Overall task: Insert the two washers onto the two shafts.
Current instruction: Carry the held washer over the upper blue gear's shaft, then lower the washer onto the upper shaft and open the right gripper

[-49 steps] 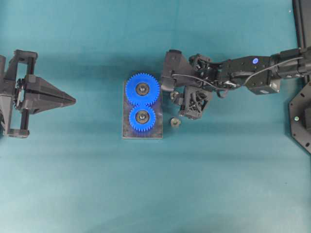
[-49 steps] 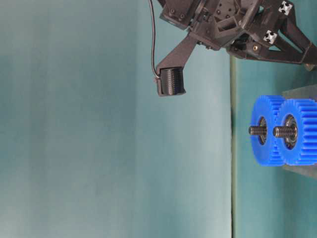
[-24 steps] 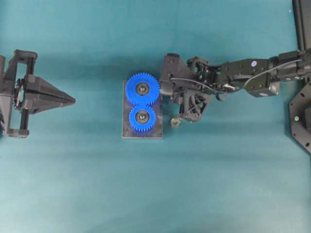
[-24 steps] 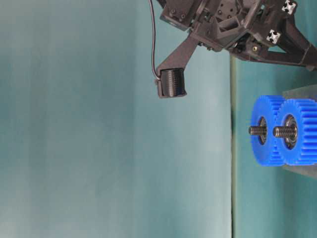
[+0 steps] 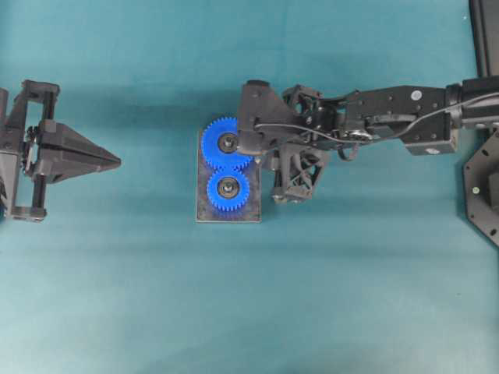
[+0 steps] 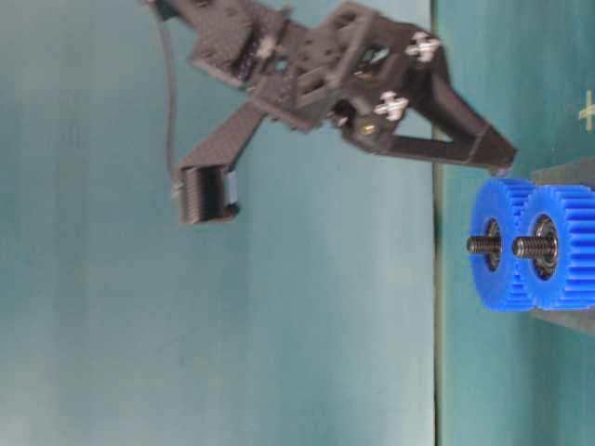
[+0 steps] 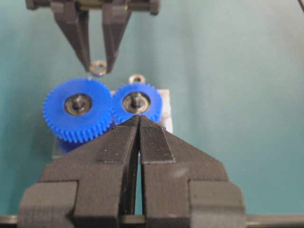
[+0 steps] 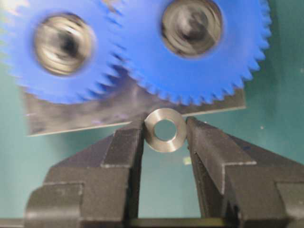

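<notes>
Teal surface (image 5: 351, 296) carries a grey plate (image 5: 228, 215) with two blue gears (image 5: 228, 165), a threaded shaft (image 6: 482, 244) at each hub; no writing can be read. Centre of the right wrist view, the washer (image 8: 165, 129) is pinched edgewise between the right gripper (image 8: 165, 137) jaws, seemingly just off the plate's edge, though that view is blurred. At the overhead frame's left edge, the left gripper (image 5: 115, 161) jaws are pressed together.
</notes>
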Available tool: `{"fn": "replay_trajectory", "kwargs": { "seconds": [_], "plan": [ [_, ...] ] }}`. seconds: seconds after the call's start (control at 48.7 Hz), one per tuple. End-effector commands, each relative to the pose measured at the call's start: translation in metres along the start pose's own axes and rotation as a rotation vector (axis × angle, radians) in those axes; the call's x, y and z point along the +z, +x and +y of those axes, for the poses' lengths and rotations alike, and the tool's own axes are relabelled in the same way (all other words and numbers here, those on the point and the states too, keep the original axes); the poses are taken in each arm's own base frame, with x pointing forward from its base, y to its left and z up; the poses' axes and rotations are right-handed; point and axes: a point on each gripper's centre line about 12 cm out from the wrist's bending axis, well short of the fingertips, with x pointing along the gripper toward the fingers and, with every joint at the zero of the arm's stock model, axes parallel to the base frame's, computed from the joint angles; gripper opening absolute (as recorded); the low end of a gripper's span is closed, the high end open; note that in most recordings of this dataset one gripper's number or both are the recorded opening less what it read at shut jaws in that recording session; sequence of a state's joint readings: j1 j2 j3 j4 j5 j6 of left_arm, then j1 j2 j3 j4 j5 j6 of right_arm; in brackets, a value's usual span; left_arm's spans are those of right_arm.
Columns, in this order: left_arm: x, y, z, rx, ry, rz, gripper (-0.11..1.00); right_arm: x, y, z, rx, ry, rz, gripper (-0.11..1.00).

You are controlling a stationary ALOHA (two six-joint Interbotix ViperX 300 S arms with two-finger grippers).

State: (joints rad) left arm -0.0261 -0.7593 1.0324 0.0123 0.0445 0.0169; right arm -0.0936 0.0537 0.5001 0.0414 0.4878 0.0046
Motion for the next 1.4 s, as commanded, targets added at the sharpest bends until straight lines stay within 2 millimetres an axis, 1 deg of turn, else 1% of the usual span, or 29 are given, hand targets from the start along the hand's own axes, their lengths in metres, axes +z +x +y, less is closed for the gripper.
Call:
{"fn": "replay_trajectory", "kwargs": {
  "seconds": [0.0, 0.144, 0.329, 0.555, 0.74, 0.986, 1.376],
  "plan": [
    [0.007, 0.0, 0.0, -0.001, -0.001, -0.022, 0.01, 0.02, -0.02, 0.006, 0.011, 0.0, -0.056, 0.33],
    [0.006, -0.001, 0.0, 0.001, -0.005, -0.023, 0.01, 0.031, -0.026, 0.008, 0.014, -0.004, -0.073, 0.33],
    [0.006, 0.0, 0.0, -0.001, -0.003, -0.023, 0.01, 0.038, -0.027, 0.006, 0.012, -0.003, -0.095, 0.33],
    [0.007, -0.001, 0.0, -0.001, -0.004, -0.025, 0.01, 0.044, -0.017, 0.002, 0.006, 0.0, -0.098, 0.33],
    [0.007, -0.001, 0.0, 0.001, -0.003, -0.025, 0.01, 0.049, -0.006, -0.005, -0.004, 0.015, -0.108, 0.33],
    [0.007, -0.001, 0.0, -0.001, -0.003, -0.025, 0.01, 0.054, 0.004, -0.012, -0.013, 0.025, -0.098, 0.33],
    [0.006, 0.0, 0.0, 0.0, -0.005, -0.021, 0.01, 0.058, 0.003, -0.02, -0.024, 0.039, -0.103, 0.33]
  ]
}}
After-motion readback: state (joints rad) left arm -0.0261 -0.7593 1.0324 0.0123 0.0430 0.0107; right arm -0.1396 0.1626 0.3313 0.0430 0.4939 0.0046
